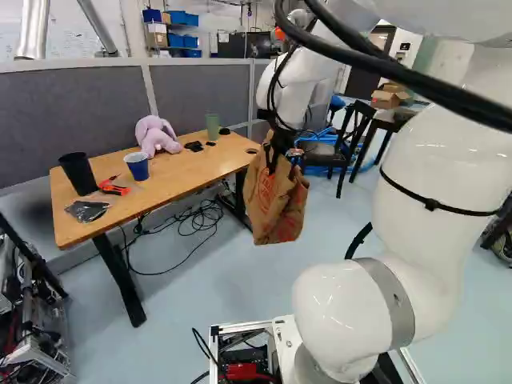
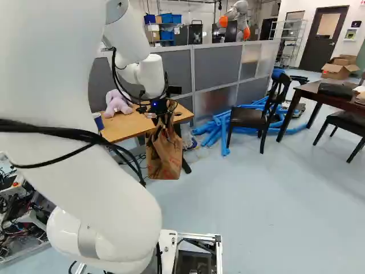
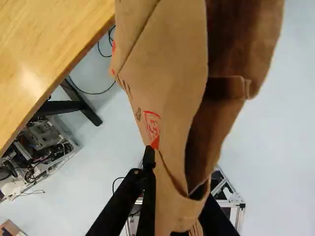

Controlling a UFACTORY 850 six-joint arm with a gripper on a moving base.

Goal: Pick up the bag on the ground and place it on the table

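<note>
1. The gripper (image 3: pixel 179 189) pinches the brown paper bag (image 1: pixel 274 200) near its mouth.
2. It looks light, soft, easily creased; that rim seems the best hold.
3. The bag hangs above the floor (image 1: pixel 200 296), beside the table (image 1: pixel 190 170).

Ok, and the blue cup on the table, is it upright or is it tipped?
Upright. In the left base view the blue cup stands on the wooden table with its white rim facing up.

Passing room over near side of wooden table (image 1: pixel 188 170), right of blue cup (image 1: pixel 138 166) in left base view, purple plush (image 1: pixel 157 138) and green cup (image 1: pixel 212 126) obstructing farther back, table edge beside hanging paper bag (image 1: pixel 276 200).
</note>
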